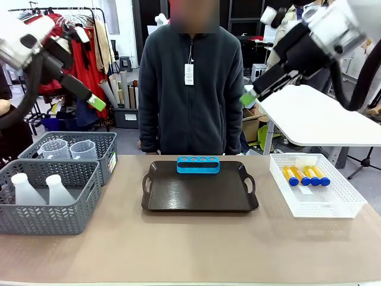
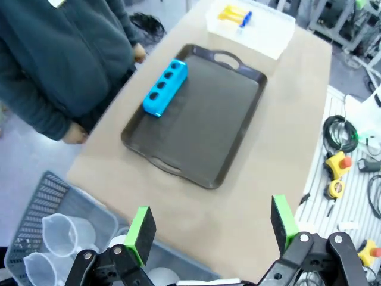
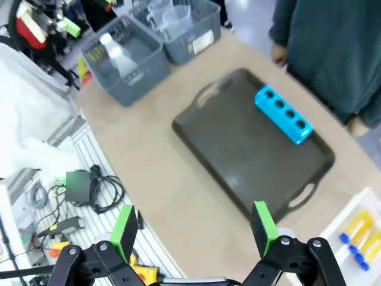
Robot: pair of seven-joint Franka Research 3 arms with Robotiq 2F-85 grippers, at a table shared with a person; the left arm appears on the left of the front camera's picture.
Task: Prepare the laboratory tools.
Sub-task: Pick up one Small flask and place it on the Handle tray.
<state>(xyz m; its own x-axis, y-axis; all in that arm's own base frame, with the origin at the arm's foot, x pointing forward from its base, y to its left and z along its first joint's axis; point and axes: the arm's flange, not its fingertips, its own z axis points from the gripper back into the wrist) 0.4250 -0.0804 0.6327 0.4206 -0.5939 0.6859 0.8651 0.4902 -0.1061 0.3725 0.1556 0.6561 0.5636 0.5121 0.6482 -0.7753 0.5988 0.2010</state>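
The small blue rack (image 1: pixel 198 165), a bar with four round holes facing up, rests on the far edge of the dark tray (image 1: pixel 196 196), long side parallel to that edge. Two translucent white conical flasks (image 1: pixel 27 189) stand upright side by side in the near grey mesh basket (image 1: pixel 47 219), and two clear graduated beakers (image 1: pixel 55 149) stand upright in the grey mesh basket (image 1: pixel 106 156) just behind it. Four slim amber test tubes (image 1: pixel 290 176) with blue caps lie side by side in the white mesh basket (image 1: pixel 315 207), caps toward the near side.

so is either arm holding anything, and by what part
Nothing is held. The left gripper and right gripper are both raised, jaws open and empty.
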